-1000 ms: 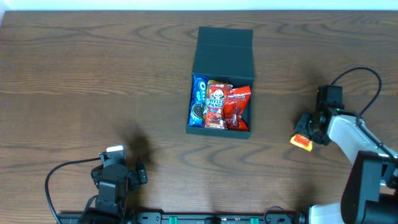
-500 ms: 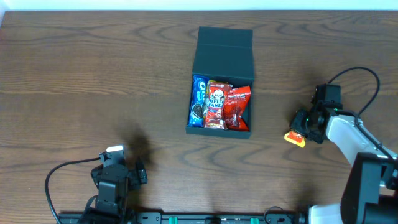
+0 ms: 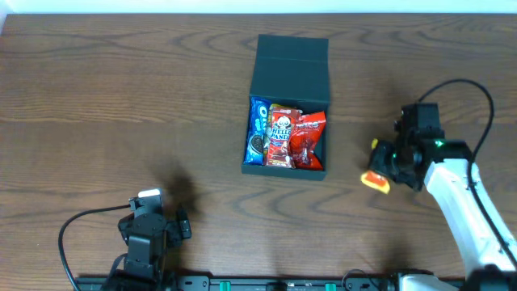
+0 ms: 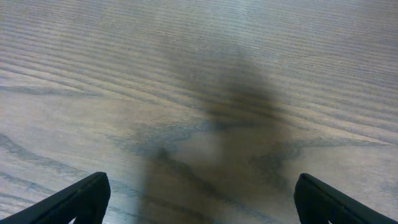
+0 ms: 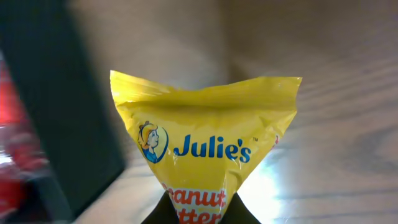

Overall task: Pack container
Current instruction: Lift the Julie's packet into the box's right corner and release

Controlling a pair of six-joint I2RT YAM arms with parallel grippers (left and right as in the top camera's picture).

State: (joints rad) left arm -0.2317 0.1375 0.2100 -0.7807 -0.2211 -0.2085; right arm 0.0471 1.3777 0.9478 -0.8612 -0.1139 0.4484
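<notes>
Overhead view: the container (image 3: 291,69) sits near the middle of the bench (image 3: 121,97), its flap lid laid open toward the far edge. Three snacks lie side by side in it: an Oreo packet (image 3: 258,129), a red-and-white packet (image 3: 279,136) and a red packet (image 3: 308,139). Only a thin dark strip of free space shows along the right wall.

Your right gripper (image 3: 381,171) is to the right of the container and apart from it, fingers clenched on the yellow Julie's packet (image 3: 376,179). In the right wrist view the Julie's packet (image 5: 205,149) is pinched at its lower end and fans out ahead of the fingers, with the container's wall (image 5: 74,93) just beyond it on the left.

Your left gripper (image 3: 153,222) is parked near the front edge of the bench. Its fingers (image 4: 81,199) are spread wide with nothing between them.

Judgement: this is the carry step, with one packet to place.

Risks:
- The grasp is on one end only, so the free end may catch the container's rim on approach and fold or pull loose.
- A low approach could shove the container, since nothing braces it.
- The container looks nearly full. If you release over the other snacks, the packet may ride high and stop the lid closing.
</notes>
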